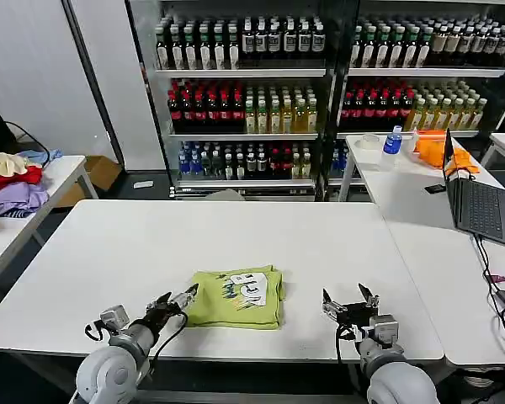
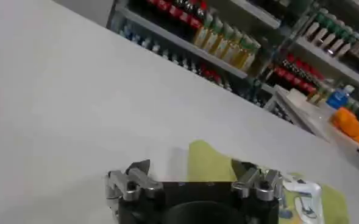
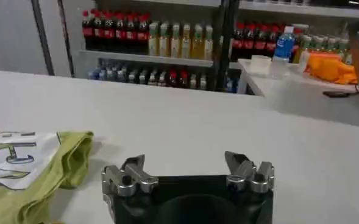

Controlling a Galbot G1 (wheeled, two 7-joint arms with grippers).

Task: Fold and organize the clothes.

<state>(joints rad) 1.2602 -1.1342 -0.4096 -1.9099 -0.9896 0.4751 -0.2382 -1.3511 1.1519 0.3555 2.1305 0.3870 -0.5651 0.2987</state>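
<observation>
Head view: the folded lime T-shirt (image 1: 238,296) lies on the white table (image 1: 135,252) near its front edge; the left gripper (image 1: 176,300) sits just beside its left edge, fingers spread; the right gripper (image 1: 351,302) waits apart, also spread. Left wrist view: jaws parted over the table, shirt just beyond; right wrist view: jaws parted, shirt off to one side.

- Your T-shirt (image 1: 238,297) is soft, matt lime cloth, its print flat white and dark.
- The table (image 1: 236,244) looks smooth, matt white.
- Both hands, left hand (image 1: 178,300) and right hand (image 1: 350,301), show dull silver metal fingers on black matt housings.
- Far-shelf bottles (image 1: 236,109) shine glossy.
</observation>
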